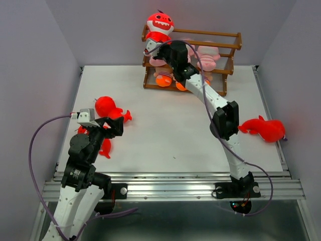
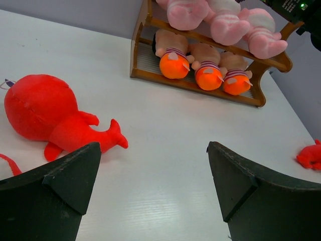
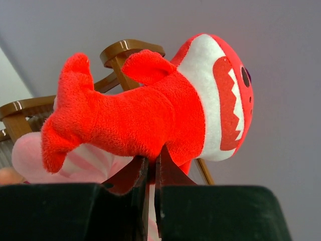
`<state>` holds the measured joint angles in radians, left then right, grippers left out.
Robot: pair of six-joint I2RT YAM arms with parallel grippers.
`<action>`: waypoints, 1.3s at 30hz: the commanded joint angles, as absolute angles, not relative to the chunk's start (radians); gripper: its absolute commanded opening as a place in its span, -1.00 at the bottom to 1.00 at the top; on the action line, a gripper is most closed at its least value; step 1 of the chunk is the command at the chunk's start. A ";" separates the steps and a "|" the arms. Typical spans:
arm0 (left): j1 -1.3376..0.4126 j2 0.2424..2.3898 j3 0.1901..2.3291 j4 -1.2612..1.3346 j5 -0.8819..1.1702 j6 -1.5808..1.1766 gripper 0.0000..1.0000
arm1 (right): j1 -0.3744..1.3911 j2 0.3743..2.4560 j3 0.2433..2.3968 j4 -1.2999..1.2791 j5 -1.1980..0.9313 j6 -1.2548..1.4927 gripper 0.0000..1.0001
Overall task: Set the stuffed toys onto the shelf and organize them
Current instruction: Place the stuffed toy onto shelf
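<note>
Left gripper (image 2: 153,173) hovers well above the near left part of the white table (image 1: 165,140), jaws spread wide and holding nothing. Just beside it, on its far side, a red shark (image 2: 45,113) lies on the table with its tail toward the gripper. Part of a second red toy (image 1: 105,148) shows under the left arm, mostly hidden. Well apart, near the table's right edge, a third red shark (image 1: 266,129) lies on its side.

At the far edge stands the brown wooden shelf (image 2: 140,50). Its bottom tier holds three orange-footed striped dolls (image 2: 208,75) in a row, feet facing out. Its middle tier holds pink striped animals (image 2: 225,25) side by side.

Right gripper (image 3: 150,160) reaches to the shelf's top left corner. Its jaws are pressed almost together, pinching the underside of an upright red shark (image 3: 150,115) with a white toothy mouth. In the top view this shark is at the left end of the top tier, facing forward; whether it rests on the slats cannot be told.
</note>
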<state>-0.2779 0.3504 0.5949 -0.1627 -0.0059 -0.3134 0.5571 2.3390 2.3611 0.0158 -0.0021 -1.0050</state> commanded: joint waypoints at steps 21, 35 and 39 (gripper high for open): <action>-0.275 0.341 0.577 -0.121 -0.023 -0.293 0.97 | 0.511 2.454 2.464 0.271 -0.018 -1.075 -0.45; -0.273 0.336 0.575 -0.121 -0.023 -0.295 0.97 | 0.511 2.415 2.410 0.258 -0.014 -1.072 0.25; -0.275 0.334 0.575 -0.121 -0.025 -0.295 0.97 | 0.511 2.396 2.395 0.250 -0.011 -1.071 0.43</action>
<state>-0.2779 0.3492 0.5819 -0.1627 -0.0128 -0.3115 0.5137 2.4485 2.4062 0.1951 -0.0113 -1.0771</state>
